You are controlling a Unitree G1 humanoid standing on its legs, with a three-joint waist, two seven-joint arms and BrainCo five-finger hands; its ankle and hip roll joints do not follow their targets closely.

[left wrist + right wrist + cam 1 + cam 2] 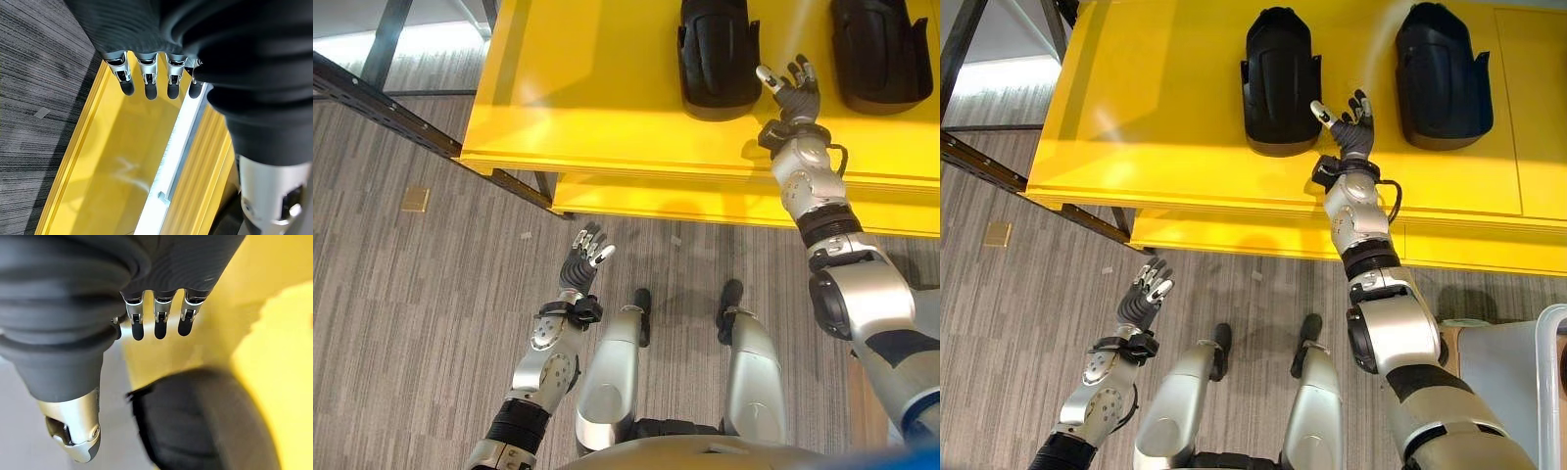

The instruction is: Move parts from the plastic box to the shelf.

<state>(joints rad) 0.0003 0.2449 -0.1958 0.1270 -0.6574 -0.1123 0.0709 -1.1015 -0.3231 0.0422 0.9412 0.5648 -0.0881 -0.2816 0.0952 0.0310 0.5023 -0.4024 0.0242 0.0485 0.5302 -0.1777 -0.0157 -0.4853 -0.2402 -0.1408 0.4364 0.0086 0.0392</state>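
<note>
Left hand: the left hand [584, 257] hangs low over the grey striped floor [411, 313], nearest the robot, well short of the shelf; its fingers [149, 81] are straight and relaxed and it holds nothing.
Floor marks: a small tan square [415, 200] lies on the floor off to the left, and small pale scraps [526, 235] lie near the shelf's front edge.
Plastic box: a pale rounded rim [1549, 372] shows at the lower right by the right arm; whether this is the plastic box cannot be told, and its inside is out of sight.
Shelf: the yellow shelf [587, 88] has a glossy flat top with a lower yellow ledge [636, 201] stepping out beneath its front edge.
Right hand: the right hand [1349, 119] is raised over the shelf top, fingers [157, 318] spread and straight, gripping nothing, between the two parts and just beside the left one.
Left part: a black moulded part [1281, 80] lies flat on the shelf, long and shell-like with a rounded near end and small side tabs, matte and dark.
Right part: a second black part [1441, 73] of the same shape lies on the shelf further right, apart from the first.
</note>
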